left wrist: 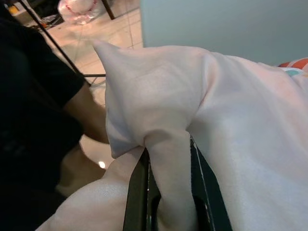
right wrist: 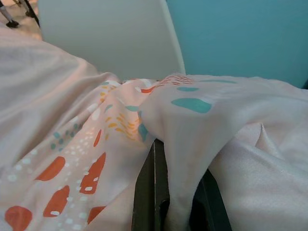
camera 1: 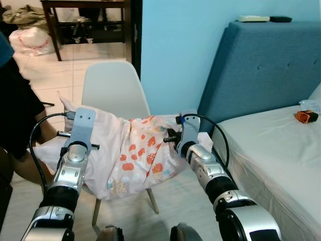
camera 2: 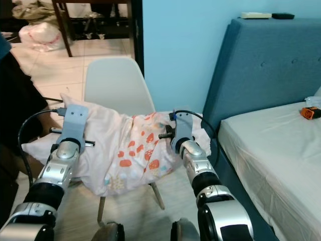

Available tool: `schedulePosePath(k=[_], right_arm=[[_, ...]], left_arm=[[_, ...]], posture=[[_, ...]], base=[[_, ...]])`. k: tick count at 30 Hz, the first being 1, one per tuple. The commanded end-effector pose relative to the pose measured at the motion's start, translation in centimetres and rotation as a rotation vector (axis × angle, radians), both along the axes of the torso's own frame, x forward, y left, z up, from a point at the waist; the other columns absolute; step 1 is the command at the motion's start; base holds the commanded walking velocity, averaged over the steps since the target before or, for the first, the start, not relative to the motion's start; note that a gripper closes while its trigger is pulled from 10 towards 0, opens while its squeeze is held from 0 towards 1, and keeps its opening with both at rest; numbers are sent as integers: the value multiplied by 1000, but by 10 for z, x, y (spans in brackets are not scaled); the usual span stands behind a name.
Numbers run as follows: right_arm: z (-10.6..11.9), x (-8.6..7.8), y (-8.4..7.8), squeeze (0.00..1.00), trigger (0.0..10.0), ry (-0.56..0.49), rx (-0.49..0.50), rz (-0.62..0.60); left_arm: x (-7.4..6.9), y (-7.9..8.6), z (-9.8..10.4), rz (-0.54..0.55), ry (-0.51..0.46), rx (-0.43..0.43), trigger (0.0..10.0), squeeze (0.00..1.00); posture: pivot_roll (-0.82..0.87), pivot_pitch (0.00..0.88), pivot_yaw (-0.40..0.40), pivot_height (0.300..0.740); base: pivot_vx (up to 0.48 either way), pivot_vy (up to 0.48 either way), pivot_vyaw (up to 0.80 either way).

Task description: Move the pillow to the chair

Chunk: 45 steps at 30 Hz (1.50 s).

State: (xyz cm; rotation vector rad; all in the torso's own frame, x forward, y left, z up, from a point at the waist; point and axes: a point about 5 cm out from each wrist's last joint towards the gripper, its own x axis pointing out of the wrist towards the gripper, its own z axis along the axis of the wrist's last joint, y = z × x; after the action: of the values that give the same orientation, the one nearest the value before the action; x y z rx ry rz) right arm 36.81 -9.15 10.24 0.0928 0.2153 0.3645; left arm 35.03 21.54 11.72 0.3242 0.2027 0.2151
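Teal walls and pale floor tiles frame the scene, with a white chair (camera 1: 114, 90) in the middle of the head views and a blue upholstered bed (camera 1: 281, 150) along the right edge.

Both grippers are closed on cloth. The left gripper (left wrist: 166, 202) has a fold of plain pink fabric pinched between its two black fingers, at the left-centre of the head views. The right gripper (right wrist: 168, 202) has a fold of the patterned cover clamped the same way, just right of centre. Between them hangs the pillow (camera 1: 125, 150), pale pink with orange and teal blotches, draped over the front of the chair seat and sagging below its edge. Whether its weight rests on the seat or on the grippers cannot be told.

To the far left, a person in a teal top and black shorts (camera 1: 15, 115) stands close, with a bare leg near the pillow's left corner. An orange-and-black object (camera 1: 306, 116) lies on the mattress at right, well apart.

The main risk appears to be release too far forward: much of the pillow overhangs the front edge, so letting go now could let it slide to the floor. Each grip holds only a thin pinch of cover, which might slip or stretch if pulled hard. Any leftward swing of the left arm could brush the person.
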Motion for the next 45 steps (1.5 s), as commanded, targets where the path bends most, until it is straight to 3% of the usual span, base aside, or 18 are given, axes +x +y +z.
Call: schedulePosePath(k=[1, 8, 15, 38, 45], right_arm=[[25, 7, 10, 0, 10000, -120, 49, 34], [24, 3, 2, 0, 10000, -137, 93, 8], [16, -2, -4, 0, 10000, -127, 92, -11], [17, -1, -4, 0, 10000, -115, 134, -33], [14, -2, 1, 0, 10000, -95, 102, 3]], left_arm=[[1, -11, 6, -26, -34, -24, 10000, 0], [-13, -20, -5, -30, -44, -121, 10000, 0], [-23, -27, -16, -30, -28, -140, 10000, 0], [-24, -34, -14, -41, -20, -128, 10000, 0], [-25, -34, -14, -37, -21, -131, 10000, 0]], posture=[[43, 44, -87, 630], [31, 0, -66, 650], [40, 0, -68, 670], [57, 0, -66, 740], [66, 0, -70, 740]], base=[[0, 0, 0], [0, 0, 0], [0, 0, 0], [0, 0, 0], [0, 0, 0]])
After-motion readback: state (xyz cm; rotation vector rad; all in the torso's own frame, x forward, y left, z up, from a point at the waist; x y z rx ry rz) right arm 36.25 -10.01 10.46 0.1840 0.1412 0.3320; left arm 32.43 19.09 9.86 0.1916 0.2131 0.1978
